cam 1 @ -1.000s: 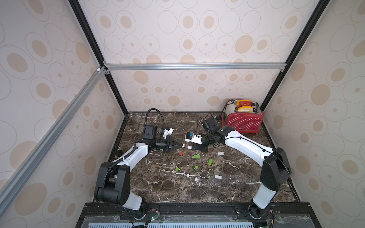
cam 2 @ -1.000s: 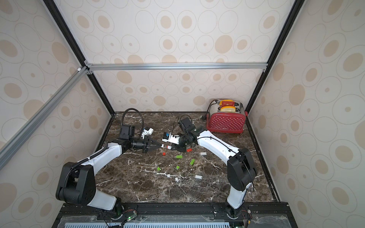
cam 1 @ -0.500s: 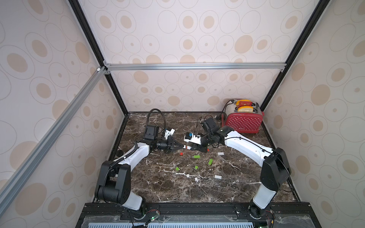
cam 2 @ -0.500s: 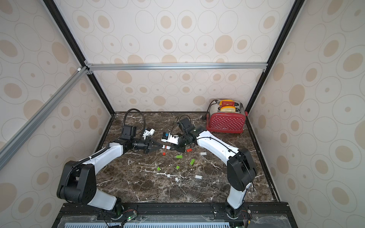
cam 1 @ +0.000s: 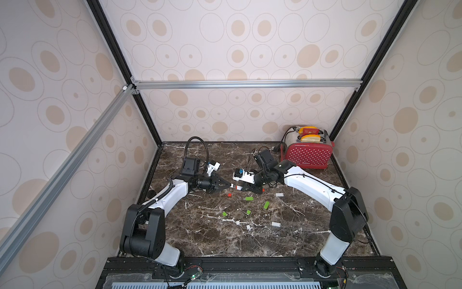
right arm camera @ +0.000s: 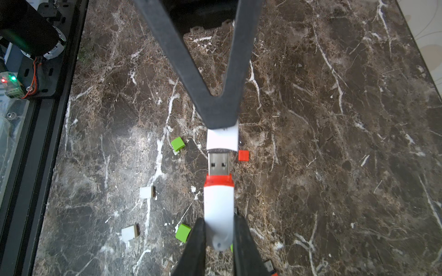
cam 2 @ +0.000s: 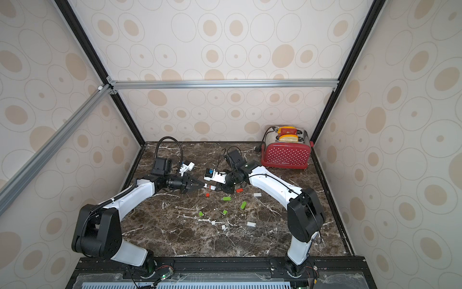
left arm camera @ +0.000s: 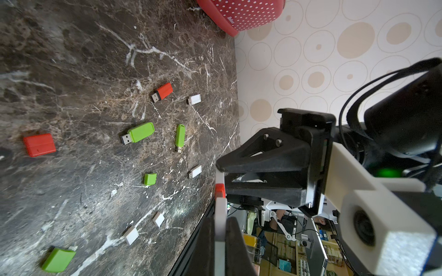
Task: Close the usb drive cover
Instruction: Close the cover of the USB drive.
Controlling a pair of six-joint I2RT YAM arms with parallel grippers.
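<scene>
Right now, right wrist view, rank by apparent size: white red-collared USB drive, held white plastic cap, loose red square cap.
1. white red-collared USB drive
2. held white plastic cap
3. loose red square cap; farther off on the marble, real size unsure.

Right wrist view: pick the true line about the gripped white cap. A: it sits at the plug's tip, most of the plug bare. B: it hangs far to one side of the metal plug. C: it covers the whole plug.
A: the white cap in the left gripper reaches only the tip of the metal plug, otherwise bare, on the USB drive in the right gripper.
</scene>
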